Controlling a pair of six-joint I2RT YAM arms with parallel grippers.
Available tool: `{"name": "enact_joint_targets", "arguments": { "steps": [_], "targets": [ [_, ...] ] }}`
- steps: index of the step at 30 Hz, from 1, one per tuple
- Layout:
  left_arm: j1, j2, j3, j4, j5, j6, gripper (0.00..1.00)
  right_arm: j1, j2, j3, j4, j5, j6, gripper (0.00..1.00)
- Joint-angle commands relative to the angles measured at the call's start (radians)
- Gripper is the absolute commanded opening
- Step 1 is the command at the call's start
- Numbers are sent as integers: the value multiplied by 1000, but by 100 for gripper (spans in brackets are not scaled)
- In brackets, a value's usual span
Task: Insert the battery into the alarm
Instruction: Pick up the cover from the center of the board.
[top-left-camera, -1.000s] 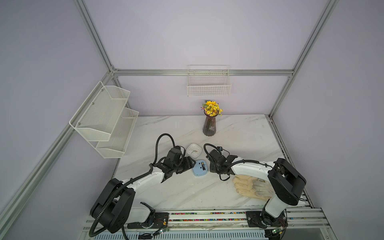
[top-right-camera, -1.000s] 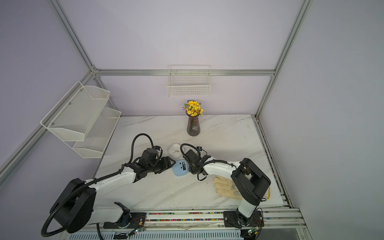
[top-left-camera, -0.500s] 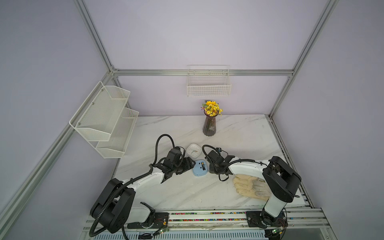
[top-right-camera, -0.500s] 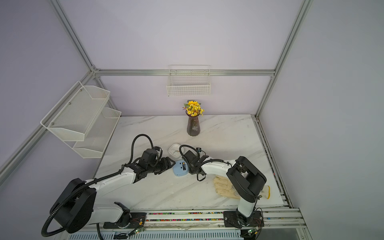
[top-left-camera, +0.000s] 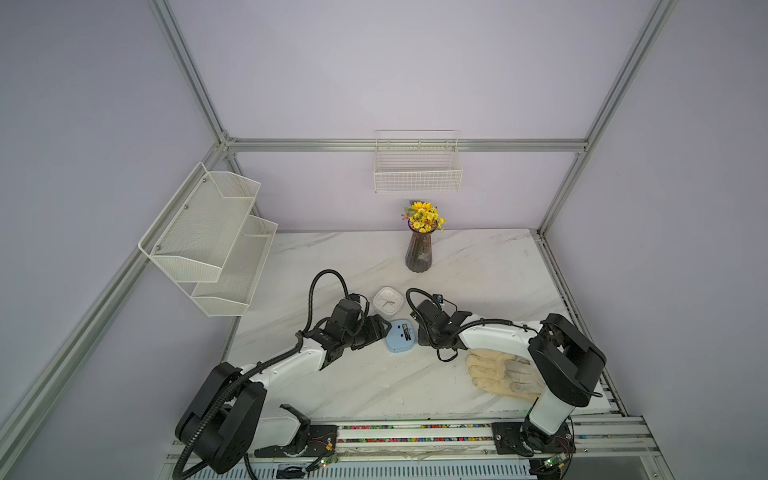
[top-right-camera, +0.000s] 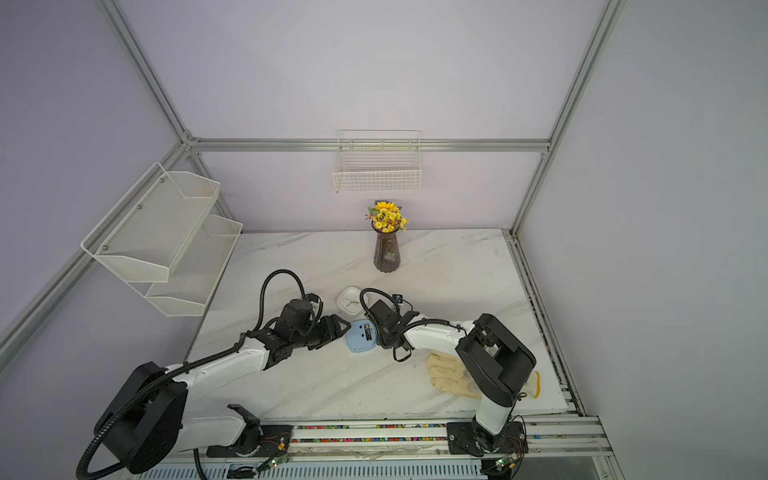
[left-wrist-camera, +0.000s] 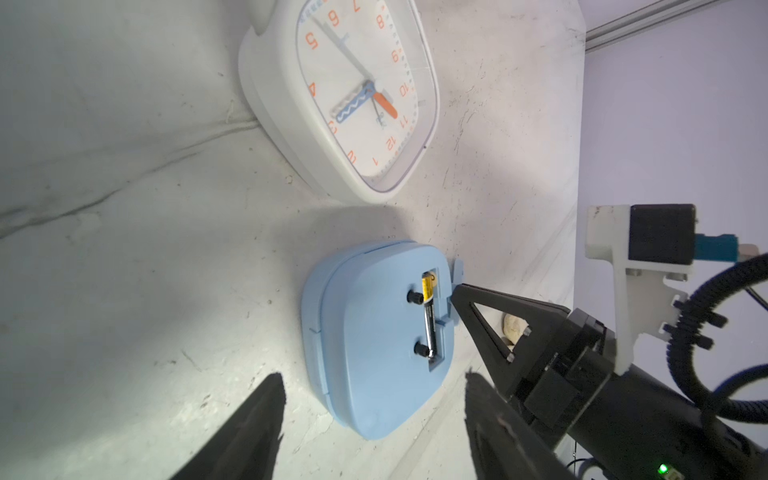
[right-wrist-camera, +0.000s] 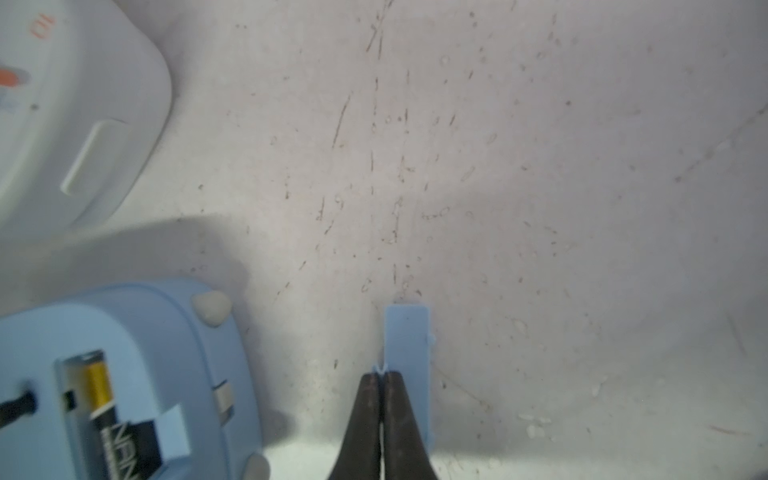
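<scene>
inventory, tabletop.

1. blue alarm (top-left-camera: 399, 341): lying face down on the marble table (top-left-camera: 478, 270), sitting between the two grippers, its back compartment showing open.
2. battery (left-wrist-camera: 429, 316): lying lengthwise inside that compartment, gold and black casing showing.
3. battery cover (right-wrist-camera: 407, 345): small blue strip, off the alarm, sitting just beside the alarm's edge on the right arm's side.
4. right gripper (right-wrist-camera: 380, 372): jaws pressing together, tips pinching the long edge of the battery cover.
5. left gripper (left-wrist-camera: 372, 376): jaws standing wide and holding nothing, fingers reaching to either side of the alarm's near end. whether they are touching it cannot be told.
6. white clock (top-left-camera: 387, 301): lying face up just behind the alarm, not touching it.
7. pale work glove (top-left-camera: 494, 374): lying flat near the table's front edge, partly hiding under the right arm.
8. vase of yellow flowers (top-left-camera: 419, 249): standing upright toward the back wall, well apart from the alarm.
</scene>
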Motion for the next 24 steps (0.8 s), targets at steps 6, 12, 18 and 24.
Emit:
{"name": "enact_joint_targets", "arguments": {
  "steps": [6, 12, 18, 24],
  "targets": [
    [-114, -138, -13, 86, -93, 144, 74, 3, -236, -98, 230, -100, 140, 0],
    [-204, -210, -62, 176, -157, 223, 74, 4, -358, -160, 376, -147, 274, 0],
    [-245, -234, -105, 259, -211, 306, 73, 4, -412, -244, 602, -214, 423, 0],
    [-255, -201, -103, 352, -182, 391, 68, 37, -408, -290, 740, -217, 507, 0]
  ]
}}
